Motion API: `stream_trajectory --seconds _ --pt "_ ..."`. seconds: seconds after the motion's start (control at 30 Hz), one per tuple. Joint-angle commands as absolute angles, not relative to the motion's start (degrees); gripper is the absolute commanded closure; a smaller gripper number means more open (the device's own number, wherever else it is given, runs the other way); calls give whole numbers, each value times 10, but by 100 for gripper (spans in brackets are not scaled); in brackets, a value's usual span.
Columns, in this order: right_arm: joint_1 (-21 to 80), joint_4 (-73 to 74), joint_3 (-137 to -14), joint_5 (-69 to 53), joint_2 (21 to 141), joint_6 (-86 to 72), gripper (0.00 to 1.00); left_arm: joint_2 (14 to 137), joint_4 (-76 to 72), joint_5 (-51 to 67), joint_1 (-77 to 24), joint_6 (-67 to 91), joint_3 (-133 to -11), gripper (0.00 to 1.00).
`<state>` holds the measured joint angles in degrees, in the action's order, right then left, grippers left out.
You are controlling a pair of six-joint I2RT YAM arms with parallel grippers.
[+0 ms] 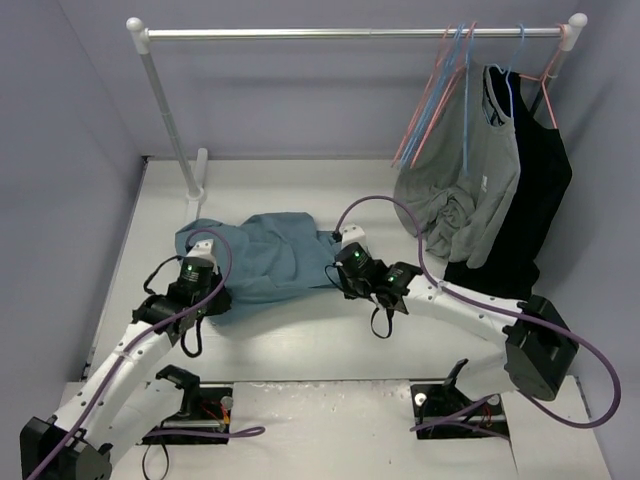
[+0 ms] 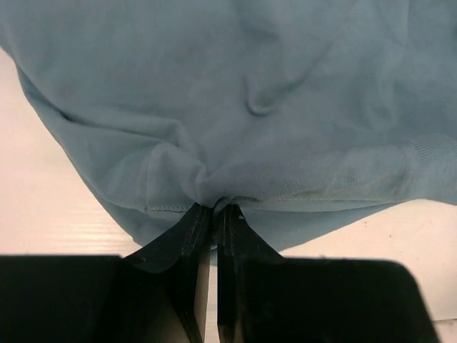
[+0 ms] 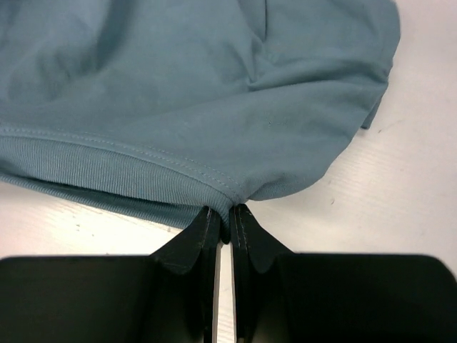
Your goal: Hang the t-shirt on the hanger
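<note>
Now both pairs of jaws are squeezed shut on the soft blue t-shirt [image 1: 270,255]. The left jaws pinch a thin hem and the right jaws pinch a ribbed edge. The shirt lies crumpled mid-bench, nearer the left edge. Open both grippers and let the shirt go onto the bench.

The t-shirt [image 2: 271,93] runs off the top edge ahead of the left gripper [image 2: 214,211]; its pinched edge inside the right gripper [image 3: 230,214] is partly hidden.

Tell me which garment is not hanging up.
The teal-blue t-shirt: it lies on the table, while the grey shirt and the black garment hang from the rail.
</note>
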<state>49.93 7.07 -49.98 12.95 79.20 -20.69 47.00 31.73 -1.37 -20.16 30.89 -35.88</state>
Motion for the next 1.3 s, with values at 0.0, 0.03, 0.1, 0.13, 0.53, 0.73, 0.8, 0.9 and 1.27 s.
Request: stream_trajectory --seconds 0.0,0.03,0.1,0.13,0.53,0.73,0.8,0.9,1.27 --pt "490 63 -490 177 786 -261 100 434 312 -53 -195 376 -356 99" --pt "490 69 -488 176 792 -278 99 432 325 -60 -195 393 -352 95" --pt "490 86 -485 171 809 -293 95 425 344 -70 -195 409 -359 78" --pt "490 92 -483 168 815 -312 91 424 359 -71 -195 417 -369 72" --pt "569 66 -430 201 723 -301 45 488 437 -79 -203 430 -506 53" --pt "570 88 -446 243 681 -295 46 578 394 -176 -343 479 -526 53" --pt "570 95 -464 251 673 -288 46 633 395 -209 -400 504 -545 53" --pt "570 102 -482 272 662 -274 46 697 392 -251 -457 533 -578 53" --pt "570 150 -509 319 588 -279 44 867 373 -296 -527 555 -663 52"
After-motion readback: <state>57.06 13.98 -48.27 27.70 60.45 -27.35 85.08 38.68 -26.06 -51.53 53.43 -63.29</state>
